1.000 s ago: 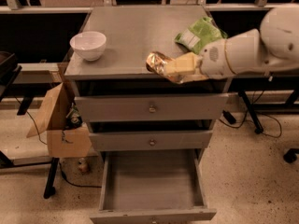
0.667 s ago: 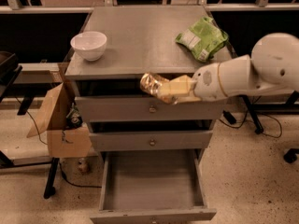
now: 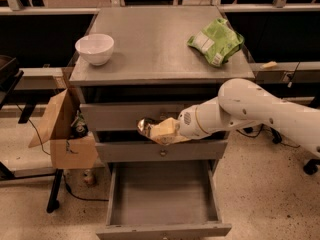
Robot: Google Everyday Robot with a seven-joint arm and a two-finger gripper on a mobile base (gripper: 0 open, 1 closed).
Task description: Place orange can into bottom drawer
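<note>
My gripper is shut on the orange can, a small shiny orange-gold can that shows at the left of the pale fingers. I hold it in front of the two upper drawers, well above the bottom drawer. The bottom drawer is pulled open and shows a plain grey inside with nothing in it. My white arm reaches in from the right.
A white bowl and a green snack bag lie on the grey cabinet top. An open cardboard box stands left of the cabinet. A black table edge is at far left, with cables on the floor.
My gripper has moved down and to the left with the orange can, from the cabinet top's front edge to in front of the upper drawers.
</note>
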